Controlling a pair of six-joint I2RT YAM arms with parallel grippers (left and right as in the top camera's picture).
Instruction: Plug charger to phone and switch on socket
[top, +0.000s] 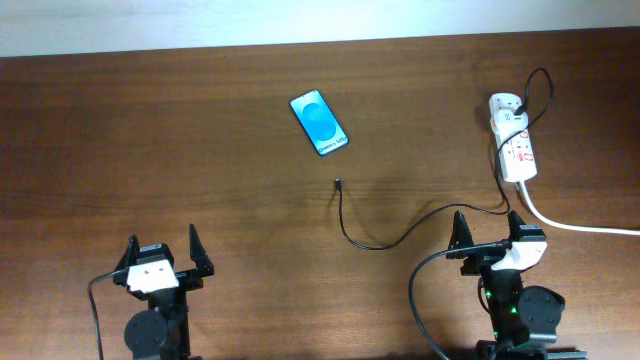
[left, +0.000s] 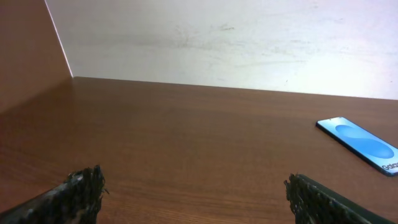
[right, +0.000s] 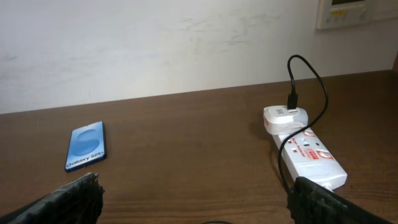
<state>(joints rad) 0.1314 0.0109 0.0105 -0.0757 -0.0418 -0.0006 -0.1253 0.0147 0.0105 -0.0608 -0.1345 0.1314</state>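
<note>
Your thin black charger cable (top: 341, 210) lies loose, tip near the flat blue-screen phone (top: 319, 124) but apart: nothing plugged (all steps left, I'd say). White power-strip socket (top: 513, 140) sits far right. Your left gripper (top: 163, 240) and right gripper (top: 488, 222) both spread, empty. Brown wooden table (top: 150, 130), pale wall (left: 217, 37).

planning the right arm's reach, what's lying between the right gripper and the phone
Only the charger cable: in the overhead view it curves across the table from beside the right gripper, its plug tip ending short of the phone.
</note>
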